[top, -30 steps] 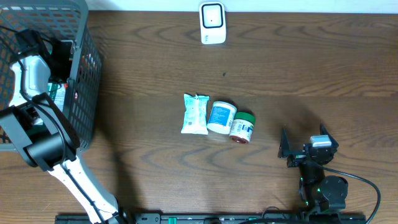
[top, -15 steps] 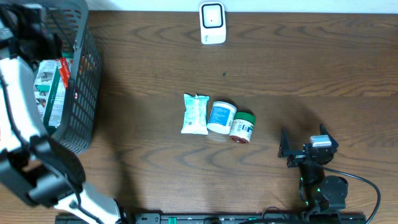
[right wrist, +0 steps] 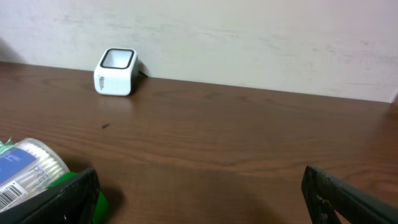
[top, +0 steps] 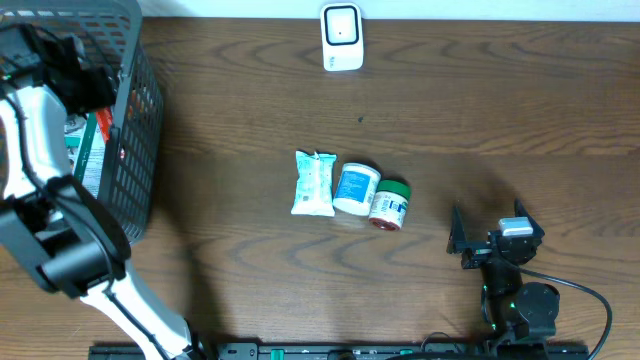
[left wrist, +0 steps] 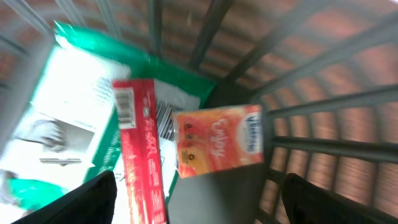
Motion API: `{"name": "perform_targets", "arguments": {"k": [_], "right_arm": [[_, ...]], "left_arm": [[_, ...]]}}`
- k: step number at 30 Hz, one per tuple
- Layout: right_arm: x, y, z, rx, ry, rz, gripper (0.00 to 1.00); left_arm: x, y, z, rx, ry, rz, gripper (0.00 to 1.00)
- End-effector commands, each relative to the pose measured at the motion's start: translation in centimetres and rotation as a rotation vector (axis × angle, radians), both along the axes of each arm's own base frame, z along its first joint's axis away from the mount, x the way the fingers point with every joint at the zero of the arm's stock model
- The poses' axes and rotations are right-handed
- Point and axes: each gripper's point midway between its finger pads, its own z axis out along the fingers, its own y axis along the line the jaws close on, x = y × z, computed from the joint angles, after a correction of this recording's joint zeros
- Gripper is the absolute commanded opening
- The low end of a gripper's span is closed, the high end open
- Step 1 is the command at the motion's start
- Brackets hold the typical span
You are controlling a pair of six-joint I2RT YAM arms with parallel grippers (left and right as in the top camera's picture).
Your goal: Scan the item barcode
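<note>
My left gripper (left wrist: 199, 210) hangs open inside the grey wire basket (top: 135, 150) at the table's far left, with nothing between its fingers. Below it lie an orange packet (left wrist: 217, 140), a red box (left wrist: 140, 149) with a barcode at its end, and a green-and-white pack (left wrist: 68, 112). In the overhead view the left gripper (top: 88, 85) is over the basket's back part. The white barcode scanner (top: 341, 37) stands at the far edge of the table. My right gripper (top: 480, 245) rests open near the front right, holding nothing.
At the table's middle, side by side, lie a white-and-green packet (top: 313, 184), a blue-and-white tub (top: 355, 188) and a green-lidded jar (top: 390, 204). The right wrist view shows the scanner (right wrist: 115, 71) far off to the left and the tub (right wrist: 25, 171) close by.
The left jaws have opened wide inside the basket, and the left arm has shifted towards the basket's back. The right arm and the items on the table have not moved.
</note>
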Motion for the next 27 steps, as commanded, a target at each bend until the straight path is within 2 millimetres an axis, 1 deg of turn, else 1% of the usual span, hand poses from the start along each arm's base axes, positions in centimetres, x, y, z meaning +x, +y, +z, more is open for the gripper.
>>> {"name": "perform_targets", "arguments": {"k": [1,5,10,13,17,22,23,25,26,27], "right_arm": [[0.0,0.2,-0.1,-0.009,0.002,0.008,0.99],[0.0,0.2,-0.1,-0.009,0.002,0.008,0.99],[0.0,0.2,-0.1,-0.009,0.002,0.008,0.99],[0.0,0.2,-0.1,-0.009,0.002,0.008,0.99],[0.0,0.2,-0.1,-0.009,0.002,0.008,0.99],[0.0,0.2,-0.1,-0.009,0.002,0.008,0.99],[0.0,0.2,-0.1,-0.009,0.002,0.008,0.99],[0.0,0.2,-0.1,-0.009,0.002,0.008,0.99],[0.0,0.2,-0.1,-0.009,0.002,0.008,0.99],[0.0,0.2,-0.1,-0.009,0.002,0.008,0.99]], "left_arm": [[0.4,-0.4,-2.9,-0.024,0.040,0.009,0.84],[1.2,-1.1,-4.8,-0.022,0.051,-0.021,0.85],[2.1,-2.3,-5.6,-0.012,0.046,-0.060,0.85],[2.2,-2.2,-6.3,0.015,0.062,-0.053,0.85],[2.0,-1.5,-7.9,0.068,0.110,-0.029,0.85],[1.8,-1.6,-9.5,0.059,0.136,-0.030,0.85],[1.8,-1.6,-9.6,0.059,0.137,-0.030,0.84],[1.9,-1.5,-9.5,0.060,0.133,-0.030,0.74],[2.0,-1.5,-9.2,0.063,0.125,-0.029,0.70],[2.1,-1.4,-9.0,0.066,0.119,-0.029,0.64]]}}
